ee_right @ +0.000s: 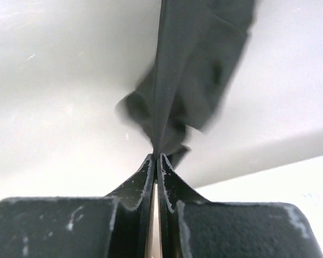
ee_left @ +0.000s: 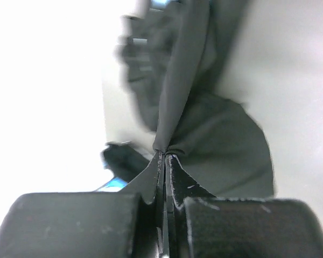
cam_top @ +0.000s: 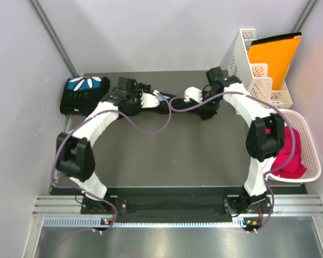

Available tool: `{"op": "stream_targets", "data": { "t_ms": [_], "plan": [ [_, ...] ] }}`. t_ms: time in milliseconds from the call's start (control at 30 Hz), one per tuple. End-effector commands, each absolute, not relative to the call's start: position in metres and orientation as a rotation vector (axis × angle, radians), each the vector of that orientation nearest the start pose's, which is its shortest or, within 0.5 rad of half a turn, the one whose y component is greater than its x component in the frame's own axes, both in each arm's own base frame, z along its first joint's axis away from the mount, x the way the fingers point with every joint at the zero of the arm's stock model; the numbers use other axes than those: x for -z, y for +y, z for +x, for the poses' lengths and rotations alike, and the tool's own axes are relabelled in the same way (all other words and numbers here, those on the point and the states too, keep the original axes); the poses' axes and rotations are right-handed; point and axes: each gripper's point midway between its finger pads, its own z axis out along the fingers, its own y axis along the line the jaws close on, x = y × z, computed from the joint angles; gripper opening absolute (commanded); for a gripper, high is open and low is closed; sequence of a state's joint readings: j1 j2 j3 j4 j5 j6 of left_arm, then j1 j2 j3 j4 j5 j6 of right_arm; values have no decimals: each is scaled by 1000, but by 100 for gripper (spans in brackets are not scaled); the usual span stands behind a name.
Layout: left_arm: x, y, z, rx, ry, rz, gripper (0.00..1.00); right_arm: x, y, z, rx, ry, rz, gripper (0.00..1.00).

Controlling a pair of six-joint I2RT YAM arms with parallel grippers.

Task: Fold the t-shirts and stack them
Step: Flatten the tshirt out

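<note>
The shirt [ee_left: 215, 140] hangs between both arms, just right of the folded shirt [cam_top: 83, 94]. The left gripper [ee_left: 164, 156] and right gripper [ee_right: 155, 156] each pinch its cloth tight. Spreading seems in hand; next, it likely needs laying flat without slack.

Folded t-shirt [cam_top: 83, 95] far left; second t-shirt [ee_left: 215, 145] between left tool [ee_left: 164, 157] and right tool [ee_right: 155, 157]; basket [cam_top: 314, 161] right.

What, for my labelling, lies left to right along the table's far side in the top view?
From the left: folded t-shirt, left gripper, black t-shirt stretched between the two grippers, right gripper, white rack.
</note>
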State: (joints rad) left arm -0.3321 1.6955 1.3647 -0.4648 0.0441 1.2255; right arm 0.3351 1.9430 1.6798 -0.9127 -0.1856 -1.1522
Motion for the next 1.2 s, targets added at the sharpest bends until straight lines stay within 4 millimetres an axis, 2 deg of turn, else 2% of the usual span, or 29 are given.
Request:
{"op": "stream_targets", "data": {
  "t_ms": [0, 33, 67, 100, 233, 367, 433, 467, 533, 567, 600, 633, 667, 700, 733, 767, 800, 833, 867, 967, 1000, 1067, 1100, 1167],
  "plan": [
    [-239, -129, 440, -399, 1511, 1606, 0, -187, 138, 378, -169, 1804, -2026, 0],
    [-243, -129, 437, -401, 1497, 1615, 0, -190, 138, 369, -213, 1795, -2055, 0],
    [-244, -129, 430, -383, 1495, 1628, 0, -191, 133, 351, -272, 1809, -2110, 0],
    [-253, -127, 425, -390, 1481, 1626, 0, -198, 133, 345, -285, 1792, -2123, 0],
    [-264, -127, 405, -360, 1449, 1656, 0, -203, 128, 325, -290, 1729, -2161, 0],
    [-273, -129, 395, -341, 1415, 1658, 0, -204, 131, 330, -315, 1708, -2144, 0],
    [-267, -127, 401, -368, 1411, 1659, 0, -199, 135, 344, -300, 1731, -2103, 0],
    [-259, -125, 406, -386, 1423, 1669, 0, -198, 139, 361, -248, 1729, -2048, 0],
    [-249, -118, 416, -458, 1434, 1683, 0, -185, 136, 383, -155, 1761, -2010, 0],
    [-237, -115, 424, -487, 1450, 1698, 0, -189, 144, 414, -49, 1735, -1905, 0],
    [-225, -110, 428, -529, 1462, 1722, 0, -181, 143, 423, -11, 1734, -1893, 0],
    [-222, -105, 435, -581, 1467, 1723, 0, -180, 140, 434, 49, 1728, -1879, 0],
    [-206, -99, 442, -618, 1507, 1742, 0, -186, 145, 455, 126, 1693, -1813, 0],
    [-196, -94, 448, -654, 1522, 1747, 0, -181, 145, 465, 155, 1694, -1809, 0],
    [-197, -82, 458, -763, 1552, 1714, 0, -184, 144, 478, 217, 1683, -1787, 0],
    [-180, -77, 467, -811, 1583, 1723, 0, -180, 144, 486, 235, 1694, -1780, 0],
    [-174, -69, 474, -871, 1600, 1713, 0, -180, 143, 489, 243, 1699, -1783, 0],
    [-175, -53, 481, -985, 1646, 1675, 0, -178, 142, 489, 245, 1708, -1790, 0],
    [-170, -49, 496, -1046, 1644, 1622, 0, -177, 142, 488, 243, 1709, -1796, 0],
    [-184, -22, 527, -1223, 1683, 1417, 0, -172, 138, 476, 243, 1699, -1840, 0],
    [-198, -15, 536, -1241, 1693, 1325, 0, -170, 135, 473, 245, 1697, -1849, 0],
    [-206, -4, 546, -1295, 1713, 1226, 0, -166, 130, 465, 256, 1695, -1864, 0],
    [-226, 3, 554, -1339, 1666, 1125, 0, -164, 129, 463, 256, 1694, -1868, 0],
    [-233, 10, 561, -1403, 1625, 1075, 0, -161, 125, 460, 253, 1705, -1866, 0]
  ]
}}
